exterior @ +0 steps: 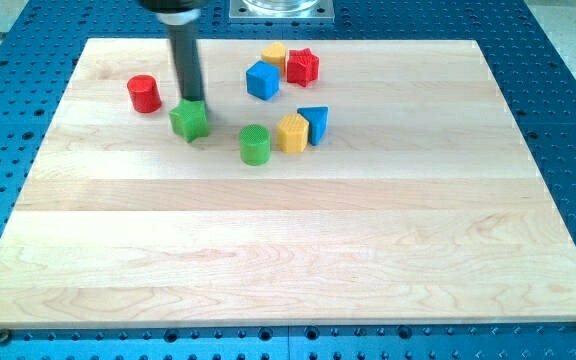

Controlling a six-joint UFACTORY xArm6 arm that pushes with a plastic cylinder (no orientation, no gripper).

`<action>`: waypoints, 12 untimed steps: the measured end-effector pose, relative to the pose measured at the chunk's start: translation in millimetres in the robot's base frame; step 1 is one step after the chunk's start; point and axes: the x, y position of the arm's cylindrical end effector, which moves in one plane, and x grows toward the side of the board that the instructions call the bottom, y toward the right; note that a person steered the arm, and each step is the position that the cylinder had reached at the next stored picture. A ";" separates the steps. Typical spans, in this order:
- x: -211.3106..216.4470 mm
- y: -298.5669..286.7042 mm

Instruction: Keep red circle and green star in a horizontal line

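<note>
Alignment step underway, upper left: my tip (192,101), a bare rod with no claw, touches the green star's (189,120) top edge, below-right of the red circle (144,93); next, push star upward level.

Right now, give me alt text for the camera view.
My tip touches the top edge of the green star, which sits lower than the red circle at its left. Six other blocks cluster to the right on the wooden board.

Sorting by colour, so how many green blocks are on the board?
2. The green star sits at the view's upper left, touching my tip; the green cylinder lies to its right. None seem hidden.
</note>
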 end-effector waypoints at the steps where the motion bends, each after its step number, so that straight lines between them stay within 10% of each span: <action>1: 7.9 -50.7; 2: 61.6 -109.1; 4: -10.6 -45.0; 6: -17.4 -98.2; 8: -29.7 4.2; 10: 18.0 -140.4; 12: 18.3 -138.1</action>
